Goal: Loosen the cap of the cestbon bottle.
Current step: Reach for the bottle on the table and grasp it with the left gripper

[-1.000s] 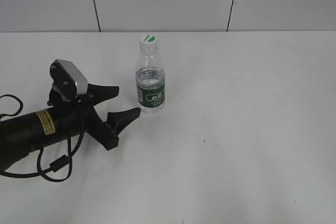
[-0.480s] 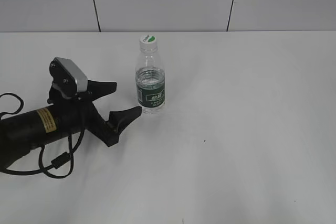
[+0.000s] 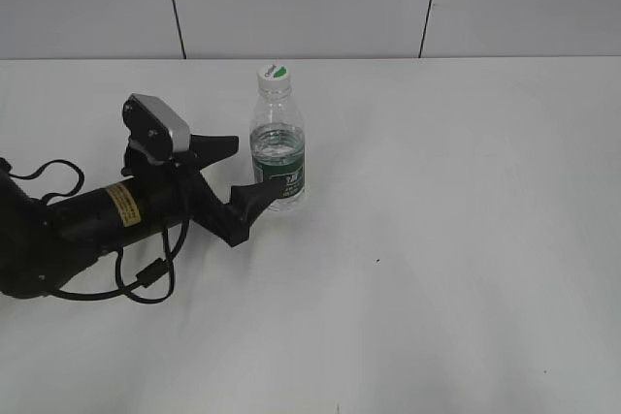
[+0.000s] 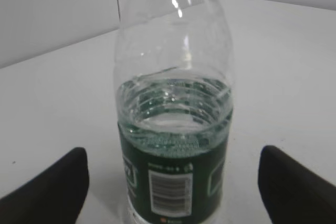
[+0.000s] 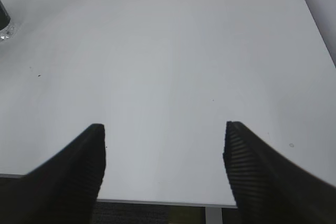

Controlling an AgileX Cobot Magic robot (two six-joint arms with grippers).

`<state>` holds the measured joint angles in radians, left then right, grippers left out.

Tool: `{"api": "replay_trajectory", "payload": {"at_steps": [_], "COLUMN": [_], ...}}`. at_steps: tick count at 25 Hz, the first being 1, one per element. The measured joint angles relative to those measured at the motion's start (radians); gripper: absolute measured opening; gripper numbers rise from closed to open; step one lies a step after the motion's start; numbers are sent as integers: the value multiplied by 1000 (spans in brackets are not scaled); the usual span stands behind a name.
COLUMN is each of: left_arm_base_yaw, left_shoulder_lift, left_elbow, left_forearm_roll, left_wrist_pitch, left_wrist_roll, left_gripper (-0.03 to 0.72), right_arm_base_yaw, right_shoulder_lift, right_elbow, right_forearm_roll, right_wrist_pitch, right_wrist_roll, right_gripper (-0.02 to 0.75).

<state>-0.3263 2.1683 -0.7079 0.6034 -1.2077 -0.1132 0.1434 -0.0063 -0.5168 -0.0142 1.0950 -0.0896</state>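
Clear ribbed plastic, the cestbon bottle [image 3: 278, 147] stands upright between the spread fingers of the left gripper [image 3: 250, 164], its white cap [image 3: 274, 74] above them. The right gripper [image 5: 164, 153] hangs spread over bare table [image 5: 173, 51].

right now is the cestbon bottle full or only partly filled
Partly filled: in the cestbon bottle, the water line sits just above the green label; the upper body is clear and empty.

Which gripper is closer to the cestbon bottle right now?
Left. The left gripper is open with its fingers on either side of the cestbon bottle, not yet touching. The right gripper hangs open over bare table, with only the bottle's base at its view's far edge.
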Motion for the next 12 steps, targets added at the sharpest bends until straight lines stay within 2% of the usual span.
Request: {"api": "replay_trajectory", "payload": {"at_steps": [12], "left_arm_base_yaw": [-49], "left_shoulder_lift": [126], "left_elbow": [-173], "left_forearm_roll": [-31], "left_wrist_pitch": [0], "left_wrist_roll": [-121], "left_gripper": [591], "right_arm_base_yaw": [0], "right_shoulder_lift": [0], "right_elbow": [0], "right_forearm_roll": [0], "right_wrist_pitch": [0], "right_wrist_roll": [0], "right_gripper": [536]}}
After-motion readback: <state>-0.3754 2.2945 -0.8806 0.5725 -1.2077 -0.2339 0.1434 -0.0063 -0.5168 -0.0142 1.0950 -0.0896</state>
